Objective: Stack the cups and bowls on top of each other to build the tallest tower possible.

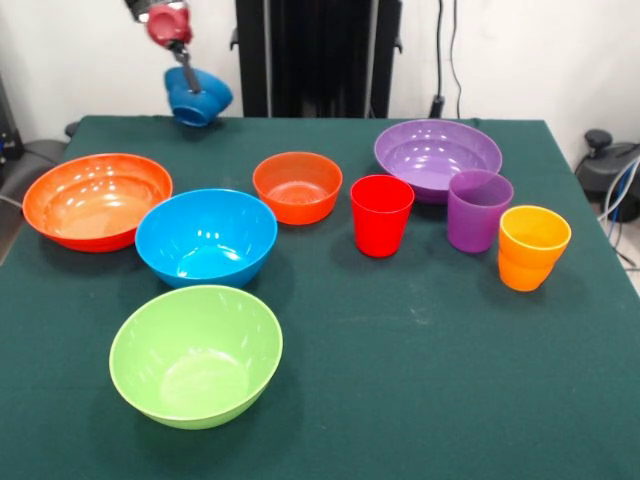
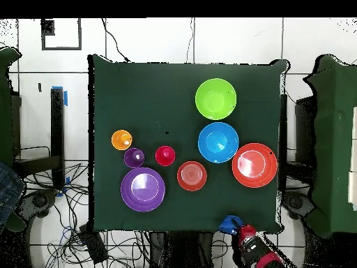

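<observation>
Closest in, the deep lime green plastic bowl (image 1: 196, 355) sits alone on the green table (image 1: 420, 380), upright. Just behind it, the deep light blue bowl (image 1: 206, 236), with the wide shallow orange-red bowl (image 1: 97, 200) at its side and the small orange bowl (image 1: 297, 186) beyond. Across the table, the wide purple bowl (image 1: 437, 158), then red tumbler (image 1: 381, 215), purple tumbler (image 1: 479, 210) and waisted orange tumbler (image 1: 532, 247) in a row. Up at the far edge, the gripper (image 1: 187, 72) is clamped on the small dark blue bowl (image 1: 198, 97), tilted, lifted off the cloth. Nothing stacked.
</observation>
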Robot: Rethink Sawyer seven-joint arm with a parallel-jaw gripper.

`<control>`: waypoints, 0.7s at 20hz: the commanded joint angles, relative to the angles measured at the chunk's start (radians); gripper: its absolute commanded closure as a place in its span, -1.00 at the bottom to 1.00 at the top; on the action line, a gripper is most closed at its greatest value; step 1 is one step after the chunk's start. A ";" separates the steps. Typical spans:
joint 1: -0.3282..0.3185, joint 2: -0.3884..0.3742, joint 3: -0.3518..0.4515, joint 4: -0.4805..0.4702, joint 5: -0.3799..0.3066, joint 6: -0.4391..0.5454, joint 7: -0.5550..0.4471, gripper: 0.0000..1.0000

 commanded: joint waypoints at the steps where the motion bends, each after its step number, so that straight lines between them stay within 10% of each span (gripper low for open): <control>1: -0.040 0.101 0.228 -0.190 0.137 0.228 -0.313 1.00; 14: 0.098 0.051 0.241 -0.327 0.244 0.285 -0.186 1.00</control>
